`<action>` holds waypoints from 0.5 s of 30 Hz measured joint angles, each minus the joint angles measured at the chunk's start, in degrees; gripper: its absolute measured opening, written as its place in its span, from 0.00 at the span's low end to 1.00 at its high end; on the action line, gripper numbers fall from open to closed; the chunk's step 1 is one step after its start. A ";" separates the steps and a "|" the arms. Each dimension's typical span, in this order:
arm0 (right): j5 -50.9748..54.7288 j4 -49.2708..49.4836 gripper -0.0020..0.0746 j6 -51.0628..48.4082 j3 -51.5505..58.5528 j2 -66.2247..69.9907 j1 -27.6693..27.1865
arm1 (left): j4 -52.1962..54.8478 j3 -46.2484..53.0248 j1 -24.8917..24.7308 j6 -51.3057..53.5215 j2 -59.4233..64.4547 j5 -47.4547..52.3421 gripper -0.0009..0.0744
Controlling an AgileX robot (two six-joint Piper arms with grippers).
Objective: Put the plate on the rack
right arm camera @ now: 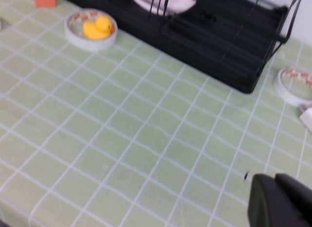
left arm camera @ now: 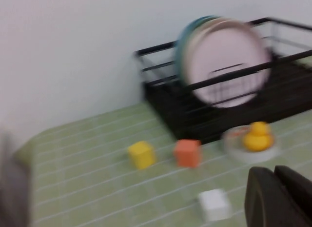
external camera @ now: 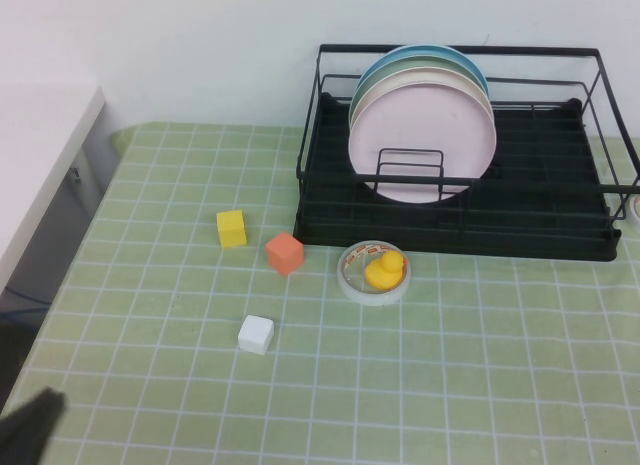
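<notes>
We judge the task done: the plate (external camera: 420,135) stands upright in the rack (external camera: 560,225). Left pincer (left arm camera: 275,197) and right pincer (right arm camera: 278,202) hang over the worktop (external camera: 450,385), holding nothing; their fingers are fully shut.

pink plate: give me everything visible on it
The plate is large, round, pale pink with a shallow raised rim and a matte, ceramic-like look. It stands on edge in the rack, frontmost of a stack, with a cream plate right behind it; wire dividers cross its lower face. The left gripper and the right gripper are both away from it, over the table.
</notes>
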 joint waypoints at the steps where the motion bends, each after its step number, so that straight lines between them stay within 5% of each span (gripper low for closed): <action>1: 0.66 0.00 0.03 0.00 0.00 0.00 0.00 | 0.08 0.00 0.00 0.10 0.00 -2.71 0.01; 8: 2.85 0.00 0.03 0.00 0.00 0.00 0.08 | -1.81 0.00 0.00 0.22 0.00 -13.23 0.01; 15: 3.08 0.00 0.03 0.00 0.00 0.00 0.08 | -1.77 -0.94 0.00 2.54 -0.10 9.02 0.01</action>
